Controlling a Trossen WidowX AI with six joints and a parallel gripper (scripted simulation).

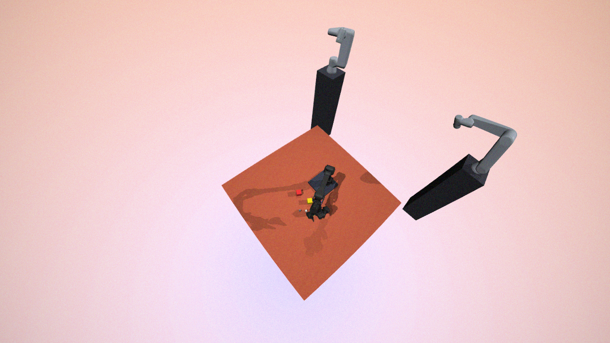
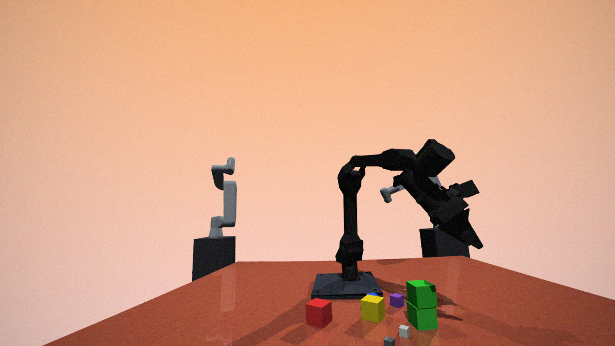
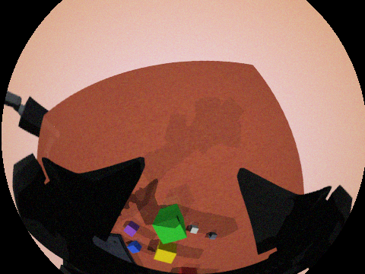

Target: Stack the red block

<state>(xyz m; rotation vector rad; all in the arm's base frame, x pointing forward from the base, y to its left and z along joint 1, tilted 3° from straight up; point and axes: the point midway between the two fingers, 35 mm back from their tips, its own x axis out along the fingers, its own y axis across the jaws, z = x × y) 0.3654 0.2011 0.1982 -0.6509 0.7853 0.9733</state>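
The red block (image 1: 299, 192) (image 2: 318, 313) (image 3: 188, 270) sits on the table at the left of the block group in the exterior view; only a sliver of it shows at the bottom of the wrist view. The green tower (image 2: 423, 296) (image 3: 169, 228) is two green blocks stacked upright, right of the yellow block in the exterior view; the arm hides it in the top view. My gripper (image 3: 192, 168) is open and empty. It hangs above the height of the tower and points obliquely down, to the right of the tower in the exterior view.
A yellow block (image 1: 309, 200) (image 2: 372, 308) (image 3: 165, 256) stands between red block and tower. A purple block (image 2: 396, 300) (image 3: 131, 228), blue block (image 2: 372, 294) (image 3: 134, 246), white cube (image 2: 403, 331) (image 3: 194, 229) and grey cube (image 2: 388, 341) (image 3: 212, 236) lie nearby. Two grey arms stand beyond the table.
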